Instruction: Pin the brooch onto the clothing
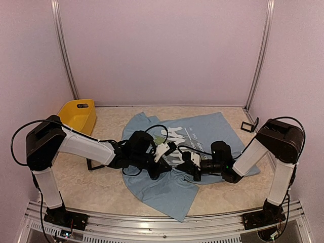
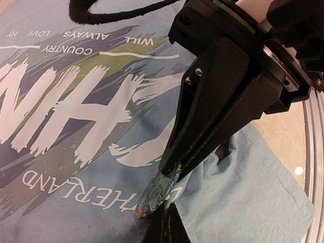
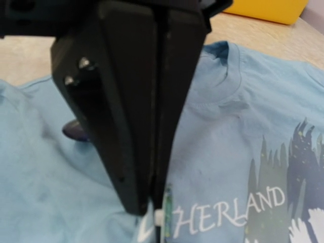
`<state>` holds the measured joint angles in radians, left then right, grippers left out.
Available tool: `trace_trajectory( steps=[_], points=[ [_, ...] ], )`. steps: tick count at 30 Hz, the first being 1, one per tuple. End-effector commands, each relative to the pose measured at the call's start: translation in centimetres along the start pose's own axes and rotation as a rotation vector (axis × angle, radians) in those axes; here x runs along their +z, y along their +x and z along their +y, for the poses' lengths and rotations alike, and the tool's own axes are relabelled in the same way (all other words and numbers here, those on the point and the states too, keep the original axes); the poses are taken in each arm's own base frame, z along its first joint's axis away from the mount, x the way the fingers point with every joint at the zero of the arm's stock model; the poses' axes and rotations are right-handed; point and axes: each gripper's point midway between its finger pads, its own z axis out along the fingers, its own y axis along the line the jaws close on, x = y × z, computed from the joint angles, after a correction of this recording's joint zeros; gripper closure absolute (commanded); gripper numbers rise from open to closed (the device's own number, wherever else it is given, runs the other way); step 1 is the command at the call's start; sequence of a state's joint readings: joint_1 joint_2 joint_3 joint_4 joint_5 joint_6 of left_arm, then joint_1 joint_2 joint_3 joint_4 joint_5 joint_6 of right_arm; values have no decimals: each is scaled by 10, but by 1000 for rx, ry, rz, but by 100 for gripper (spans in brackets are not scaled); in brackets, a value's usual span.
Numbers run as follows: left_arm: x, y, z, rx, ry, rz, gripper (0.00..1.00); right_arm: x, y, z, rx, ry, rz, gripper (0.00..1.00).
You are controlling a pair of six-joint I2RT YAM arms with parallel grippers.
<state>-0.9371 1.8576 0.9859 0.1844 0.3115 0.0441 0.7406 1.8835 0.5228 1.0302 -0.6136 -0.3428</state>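
The light blue T-shirt lies spread on the table, bunched up between the two grippers. My right gripper reaches in from the right. In the left wrist view it is shut on a narrow feather-patterned green and blue brooch, whose tip touches the print near the "HERLAND" lettering. My left gripper is shut, its tips at a raised fold of the shirt just beside the brooch. In the right wrist view the left gripper fills the middle and the brooch shows edge-on; the right gripper's own fingers are hidden.
A yellow bin stands at the back left. A small black stand sits at the back right and another black frame lies by the left arm. A black cable loops over the shirt. The metal rail runs along the near edge.
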Motion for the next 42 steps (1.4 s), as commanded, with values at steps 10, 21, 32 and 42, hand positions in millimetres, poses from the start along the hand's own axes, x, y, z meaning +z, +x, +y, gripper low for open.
trace_trajectory(
  steps=[10,21,32,42],
  points=[
    [-15,-9,1,4,-24,-21,79,2,-20,20,108,-161,-83,100],
    [-37,-11,-2,24,-48,-54,63,3,-24,20,117,-193,-97,100],
    [-17,-8,-8,48,4,-36,77,2,-25,21,114,-196,-93,100],
    [-11,-7,-11,37,24,-33,100,2,-26,22,109,-209,-92,100]
  ],
)
